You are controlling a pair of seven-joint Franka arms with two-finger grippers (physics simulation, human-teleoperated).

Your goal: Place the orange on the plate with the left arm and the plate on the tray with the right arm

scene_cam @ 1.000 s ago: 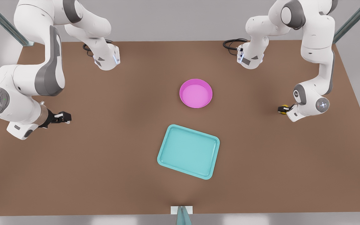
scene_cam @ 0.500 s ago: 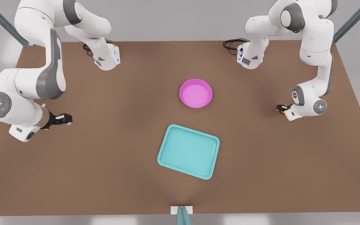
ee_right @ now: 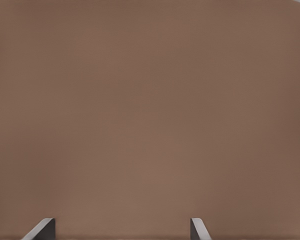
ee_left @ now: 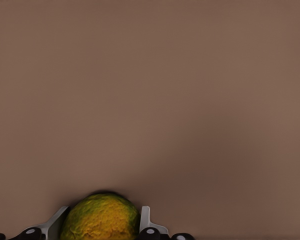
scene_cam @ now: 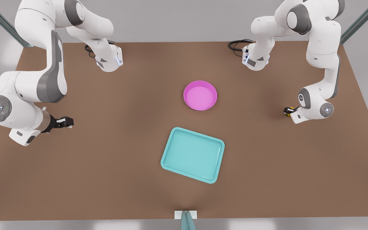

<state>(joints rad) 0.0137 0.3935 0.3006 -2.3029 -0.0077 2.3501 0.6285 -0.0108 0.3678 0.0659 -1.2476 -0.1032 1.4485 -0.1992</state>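
Note:
The orange (ee_left: 101, 219), yellow-orange with green blotches, sits between the fingers (ee_left: 145, 220) of my left gripper (ee_left: 102, 214), which is shut on it. In the front view this gripper (scene_cam: 287, 111) is low over the table at the front view's right, with a bit of the orange (scene_cam: 288, 110) showing. The pink plate (scene_cam: 200, 95) rests empty at the table's middle. The teal tray (scene_cam: 193, 155) lies nearer the front edge, also empty. My right gripper (scene_cam: 68, 121) waits open at the front view's left, its fingertips (ee_right: 44, 227) spread over bare table.
Brown table (scene_cam: 123, 143) with wide free room around plate and tray. Both arm bases (scene_cam: 109, 60) stand at the back edge, with black cables (scene_cam: 236, 44) beside them. A small grey post (scene_cam: 186, 218) sits at the front edge.
The left arm's wrist has settled slightly lower and shifted a little around the orange. The right arm has shifted slightly, its gripper staying open.

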